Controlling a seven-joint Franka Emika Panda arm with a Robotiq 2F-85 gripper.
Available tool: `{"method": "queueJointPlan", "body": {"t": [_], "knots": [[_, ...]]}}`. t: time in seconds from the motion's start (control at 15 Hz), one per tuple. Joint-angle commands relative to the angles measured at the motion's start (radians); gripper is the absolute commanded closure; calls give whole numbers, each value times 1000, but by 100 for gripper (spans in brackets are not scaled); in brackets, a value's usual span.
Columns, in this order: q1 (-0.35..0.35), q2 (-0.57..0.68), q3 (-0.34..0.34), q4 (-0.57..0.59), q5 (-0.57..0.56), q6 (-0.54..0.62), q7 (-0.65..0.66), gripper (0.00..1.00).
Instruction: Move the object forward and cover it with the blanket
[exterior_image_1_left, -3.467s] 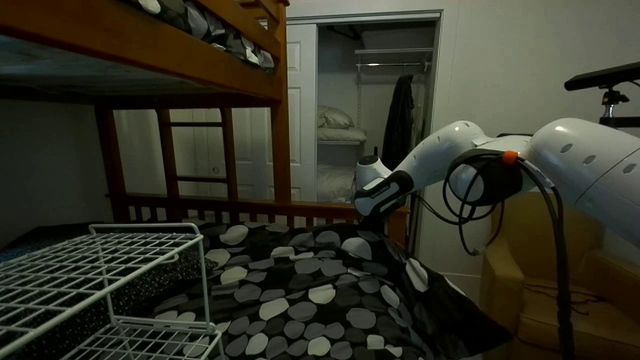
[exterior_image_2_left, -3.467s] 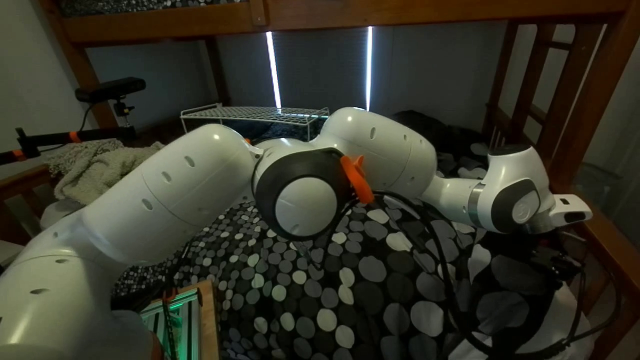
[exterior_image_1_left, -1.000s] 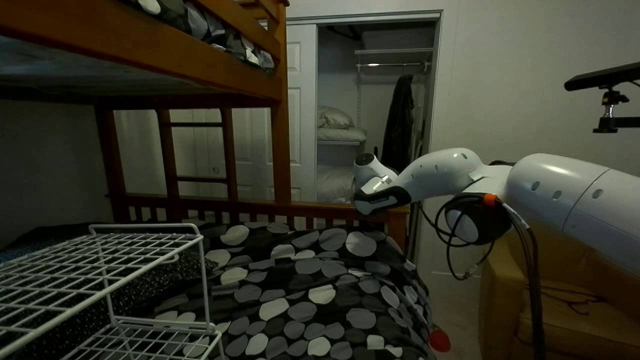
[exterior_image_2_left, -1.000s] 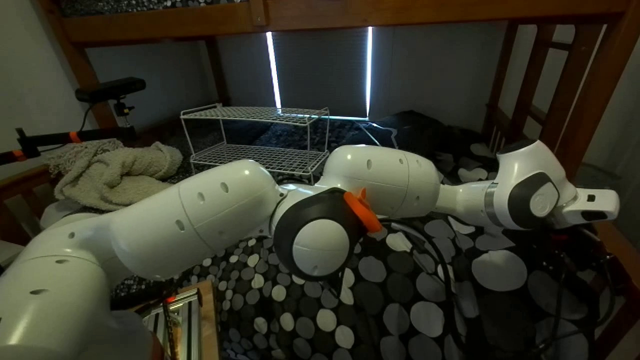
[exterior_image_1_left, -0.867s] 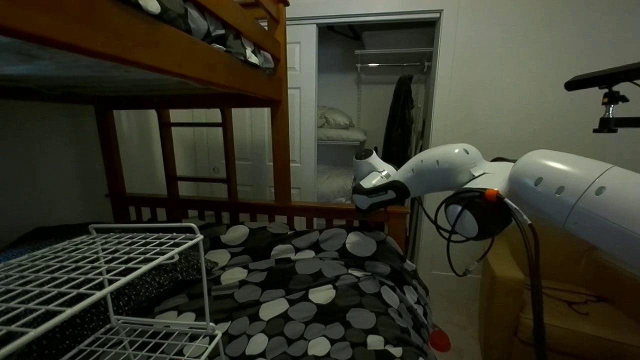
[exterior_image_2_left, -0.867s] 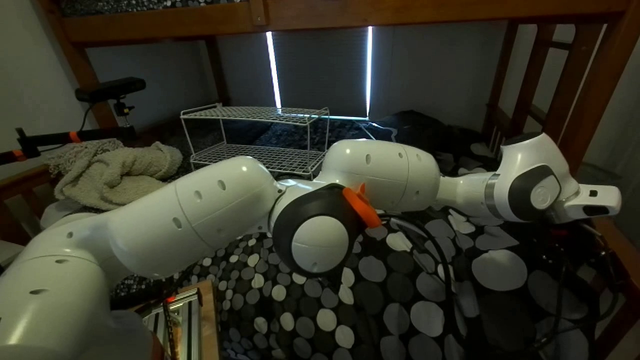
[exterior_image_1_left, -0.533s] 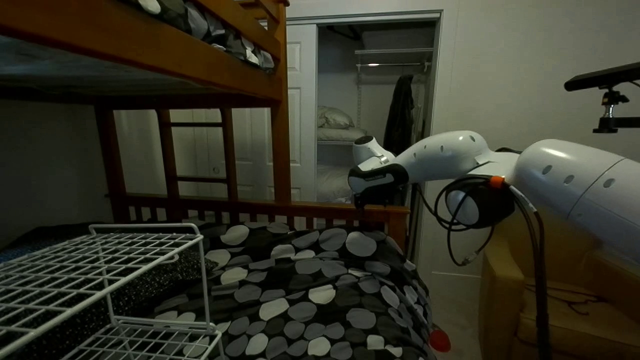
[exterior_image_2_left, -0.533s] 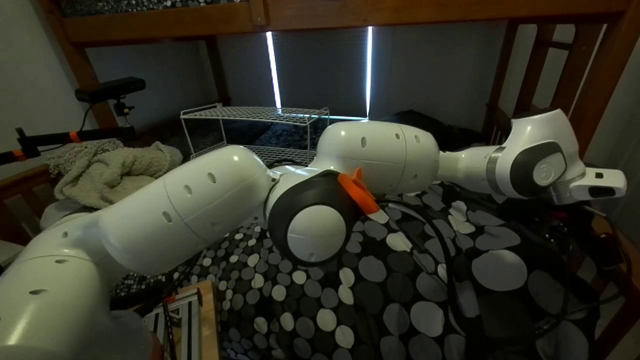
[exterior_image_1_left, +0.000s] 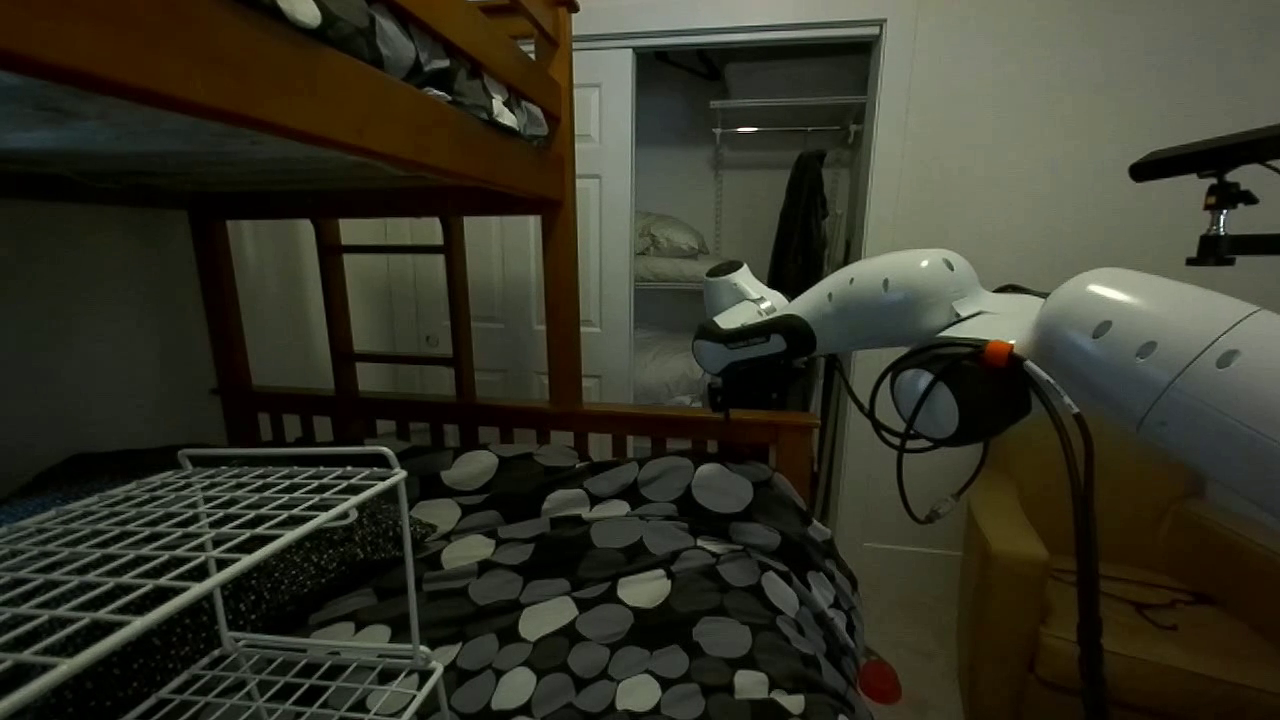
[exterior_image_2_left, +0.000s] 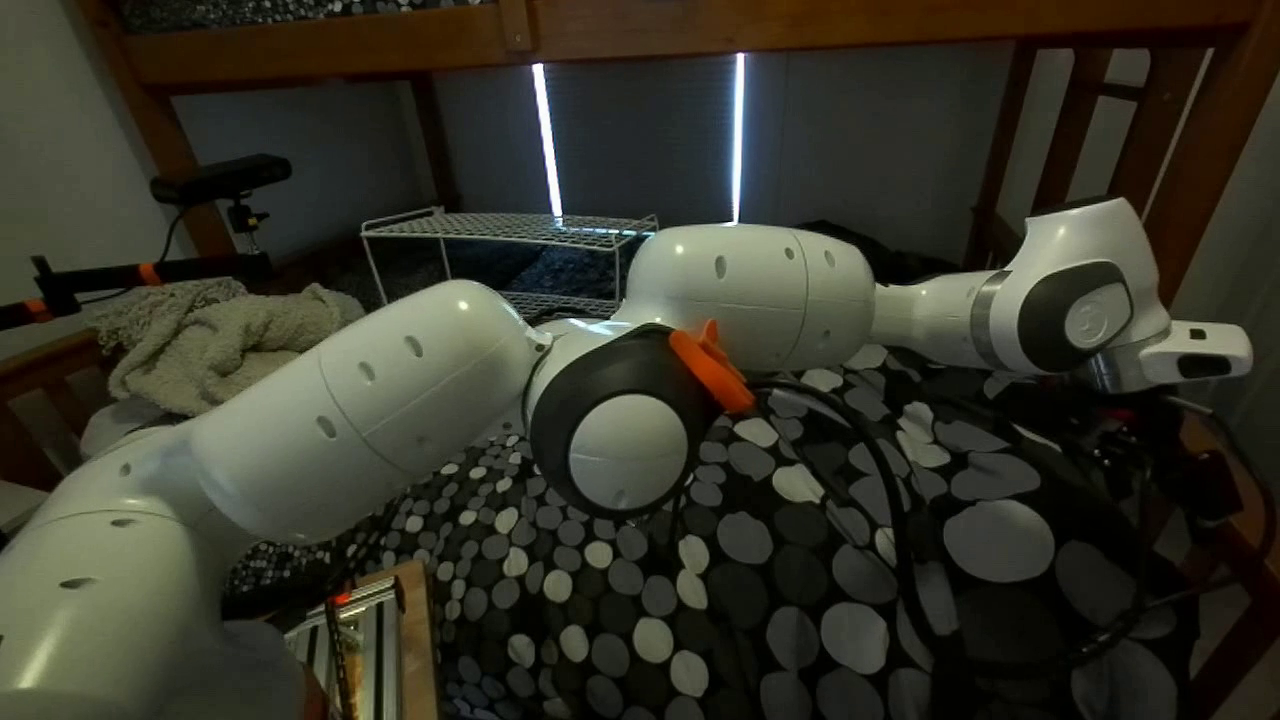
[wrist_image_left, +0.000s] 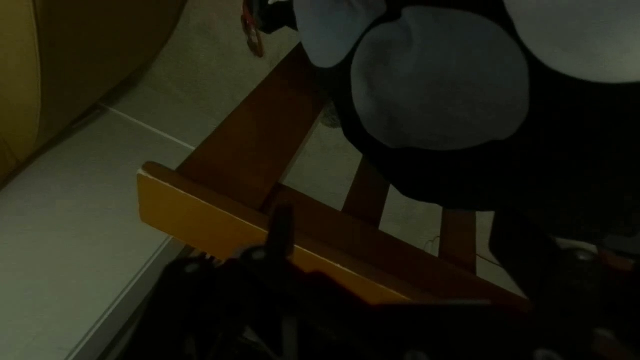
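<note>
- Two dark fingers (wrist_image_left: 281, 232) of the gripper (wrist_image_left: 392, 220) stand spread well apart in the wrist view, the wooden bed rail (wrist_image_left: 210, 212) showing through the gap.
- Just past them comes the rounded edge of the blanket (wrist_image_left: 440, 85), black with grey and white spots; whether either finger touches it, I cannot tell.
- Over the lower level of the bunk bed (exterior_image_1_left: 562, 330), the blanket lies rumpled in both exterior views, one side draping down.
- White arm (exterior_image_2_left: 750, 295) reaches across above the blanket, its far end near the bed rail; a black cable (exterior_image_1_left: 1083, 540) hangs from it.
- Farther off, a white wire rack (exterior_image_1_left: 250, 500) stands on the bunk bed, near a bunched cream throw (exterior_image_2_left: 240, 345).
- Something red (exterior_image_1_left: 880, 682), unclear in shape, shows between the blanket and a tan armchair (exterior_image_1_left: 1003, 540).
</note>
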Motion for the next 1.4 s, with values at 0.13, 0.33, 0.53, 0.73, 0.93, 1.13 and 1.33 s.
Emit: {"method": "queueJointPlan", "body": {"t": [0.13,0.33,0.53,0.73,0.93,1.13,1.33], "knots": [[23,-56,24,-6,14,-31,-33,0],[54,-137,47,-20,23,-153,-74,0],[65,-197,70,-11,42,-331,-117,0],[71,-235,83,0,63,-464,-130,0],[64,-256,107,3,108,-523,-138,0],[78,-241,89,22,92,-499,-124,0],[79,-240,89,22,92,-498,-124,0]]}}
